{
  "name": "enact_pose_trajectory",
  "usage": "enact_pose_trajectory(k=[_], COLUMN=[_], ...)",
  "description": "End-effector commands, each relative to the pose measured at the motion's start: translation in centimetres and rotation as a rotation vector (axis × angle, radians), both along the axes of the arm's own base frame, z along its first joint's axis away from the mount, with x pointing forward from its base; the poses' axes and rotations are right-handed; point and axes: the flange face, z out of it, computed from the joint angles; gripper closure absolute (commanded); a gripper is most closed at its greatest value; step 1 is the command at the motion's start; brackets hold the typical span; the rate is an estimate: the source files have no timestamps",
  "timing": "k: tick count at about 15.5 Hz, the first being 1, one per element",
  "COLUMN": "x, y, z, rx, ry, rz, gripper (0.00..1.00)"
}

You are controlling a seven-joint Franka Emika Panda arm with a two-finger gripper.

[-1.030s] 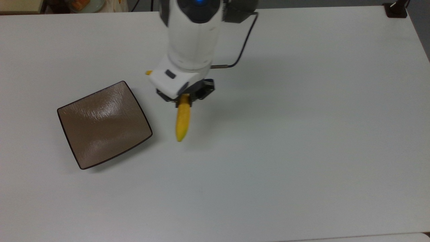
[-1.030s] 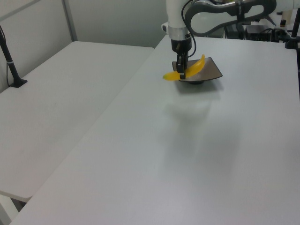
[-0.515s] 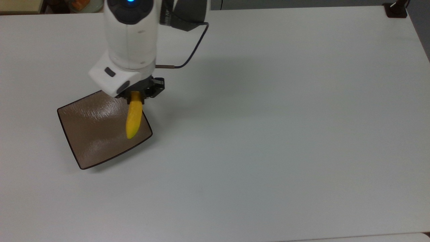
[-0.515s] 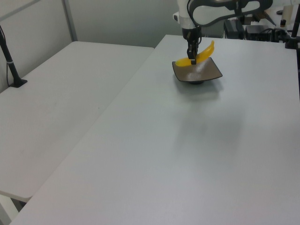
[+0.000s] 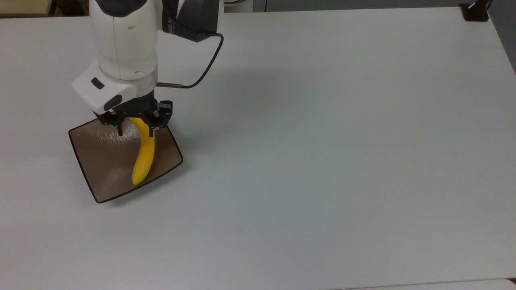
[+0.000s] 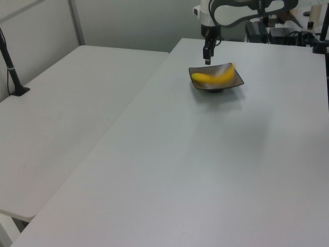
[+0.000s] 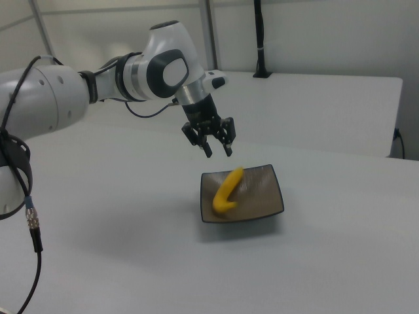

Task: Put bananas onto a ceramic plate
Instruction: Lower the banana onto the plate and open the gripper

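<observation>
The yellow banana (image 5: 144, 155) lies on the square brown ceramic plate (image 5: 100, 161), along the side nearer the top view's right. My gripper (image 5: 136, 129) hangs open just above the plate's far edge, with the banana's stem end below it and nothing between the fingers. In the left view the banana (image 6: 208, 78) looks blurred inside the plate (image 6: 235, 82), with the gripper (image 6: 206, 57) above it and apart from it. The right view shows the banana (image 7: 226, 190) curved across the plate (image 7: 265, 196), below the spread fingers of the gripper (image 7: 218, 148).
The plate stands on a wide white table (image 5: 322, 161). A black clamp base (image 5: 475, 11) sits at the table's far right corner in the top view. A second white table (image 6: 67, 113) with a black post (image 6: 11, 62) adjoins on the left view's left.
The arm carried the banana leftward in the top view, from beside the plate to over it. The gripper has opened and the banana has dropped onto the plate.
</observation>
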Motion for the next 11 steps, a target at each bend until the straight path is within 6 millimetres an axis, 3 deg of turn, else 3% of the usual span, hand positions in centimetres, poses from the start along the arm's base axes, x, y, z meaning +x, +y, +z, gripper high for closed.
enact_pose_trajectory(k=[1, 6, 9, 11], x=[-0.1, -0.3, -1.4, -3.5], y=[-0.4, 0.6, 1.4, 5.2], z=[0.9, 1.2, 3.7, 7.2], rx=[0.005, 0.014, 0.056, 0.11], ry=[-0.06, -0.054, -0.055, -0.051], rz=[-0.021, -0.029, -0.143, -0.21], gripper=[0.0, 0.0, 0.0, 0.0])
